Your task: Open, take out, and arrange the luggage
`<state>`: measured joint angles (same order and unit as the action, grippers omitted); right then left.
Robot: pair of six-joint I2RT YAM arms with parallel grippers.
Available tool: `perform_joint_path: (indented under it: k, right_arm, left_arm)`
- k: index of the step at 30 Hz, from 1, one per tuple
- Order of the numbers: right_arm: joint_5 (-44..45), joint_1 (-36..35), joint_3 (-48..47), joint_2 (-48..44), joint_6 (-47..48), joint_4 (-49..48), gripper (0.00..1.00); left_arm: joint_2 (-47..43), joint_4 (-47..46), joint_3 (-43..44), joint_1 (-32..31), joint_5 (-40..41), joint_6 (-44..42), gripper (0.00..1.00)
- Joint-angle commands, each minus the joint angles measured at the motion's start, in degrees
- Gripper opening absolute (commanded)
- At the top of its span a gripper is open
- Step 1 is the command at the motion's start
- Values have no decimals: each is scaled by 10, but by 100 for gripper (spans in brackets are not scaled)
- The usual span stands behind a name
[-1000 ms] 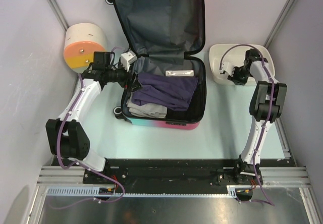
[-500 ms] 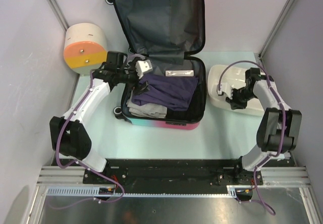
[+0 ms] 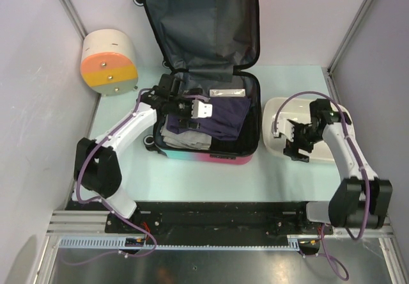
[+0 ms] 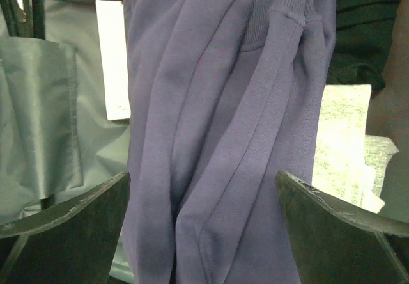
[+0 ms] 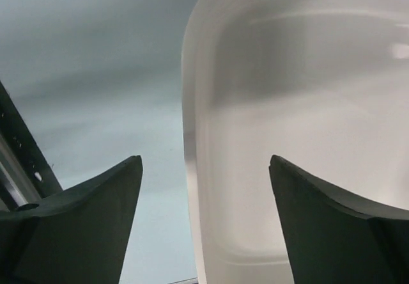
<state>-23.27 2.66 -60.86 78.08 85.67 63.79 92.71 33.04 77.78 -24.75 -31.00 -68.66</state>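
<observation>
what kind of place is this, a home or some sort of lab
Most likely a robot lab test cell, not a home: two arms bolted to a metal rail at the table edge, plain panel walls around it, and staged props, an open suitcase of clothes and a white basin.

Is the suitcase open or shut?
Open. The luggage has its lid swung back, grey lining showing, and purple clothes lie inside the lower half.
</observation>
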Motion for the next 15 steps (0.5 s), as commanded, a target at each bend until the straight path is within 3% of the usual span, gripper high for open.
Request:
perform_joint_path:
  k: [1,5,8,9,15]
  right_arm:
    - [-37,-14,-20,-82,-72,-33,89]
    - [-92,-40,-48,-106,-196,-102,93]
    - [-105,-84,-69,-94,-340,-184,95]
    - [-108,-98,-74,-87,-409,-202,95]
    - [-136,-184,-87,2,-609,-393,95]
  left_arm:
    - [26,-5,24,-6,9,-14,100]
    - [52,12,41,-6,4,21,100]
    - [54,40,52,-6,-7,41,100]
    - [55,51,55,-6,-11,49,100]
    - [57,111,80,-4,-56,112,100]
